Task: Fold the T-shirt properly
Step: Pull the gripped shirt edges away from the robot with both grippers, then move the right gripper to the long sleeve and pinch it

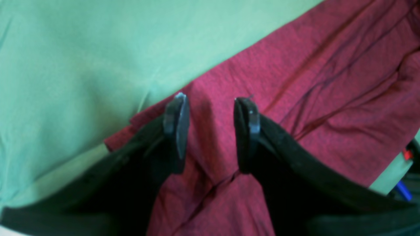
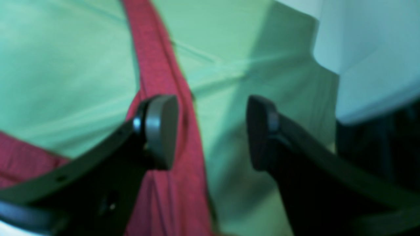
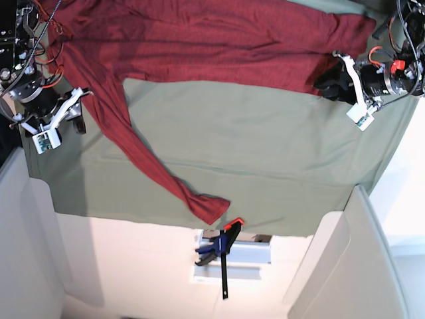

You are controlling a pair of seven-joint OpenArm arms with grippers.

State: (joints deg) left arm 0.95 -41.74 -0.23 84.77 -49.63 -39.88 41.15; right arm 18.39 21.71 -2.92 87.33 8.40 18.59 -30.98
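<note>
I find the T-shirt lying across the far part of the surface, on the sage-green cloth that covers it. Most of the garment forms a broad band along the far edge; one long strip of it runs diagonally toward the near edge of the cloth and ends in a loose tip right next to the clamp fixed below that edge. The shirt is not yet a tidy rectangle, so I judge the task to be at an early fold, between grasps, with both arms free of the fabric.

Left end effector: jaws stand moderately apart, directly above maroon fabric near the shirt's edge where it meets the green cloth. I see nothing pinched between the fingers. Whether the tips touch the fabric I cannot tell from the wrist view.

Right end effector: jaws stand wide apart and empty. A narrow strip of the shirt passes under one finger; the other hangs over bare green cloth. In the base view this arm sits just beside the strip's upper end.

My assessment of the next move: each end effector needs to come down on a shirt edge and close on it without catching the green cloth underneath. The trailing strip needs to be brought back onto the main body, which calls for a coordinated lift. The jersey looks thin and limp, so I expect it to sag and wrinkle once raised.
</note>
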